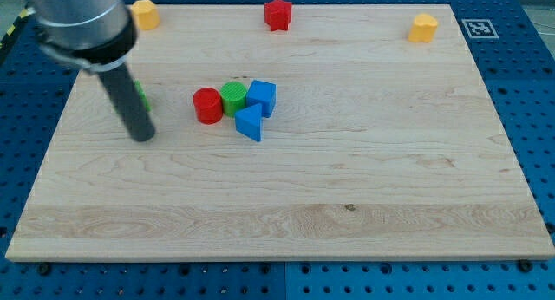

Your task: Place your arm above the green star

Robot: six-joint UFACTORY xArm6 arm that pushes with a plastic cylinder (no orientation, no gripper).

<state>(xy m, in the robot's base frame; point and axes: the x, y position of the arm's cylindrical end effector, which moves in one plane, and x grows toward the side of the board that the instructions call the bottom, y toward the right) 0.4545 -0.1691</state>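
The green star [141, 95] shows only as a small green edge at the view's left, mostly hidden behind my dark rod. My tip [143, 136] rests on the board just below the star, toward the view's bottom. A red cylinder [207, 105], a green cylinder [233, 97], a blue cube [262, 96] and a blue triangular block [250, 123] sit clustered to the right of my tip.
A yellow block [146, 14] lies at the top left, a red star [277, 13] at the top middle and a yellow block [424, 28] at the top right. The wooden board [347, 187] sits on a blue pegboard table.
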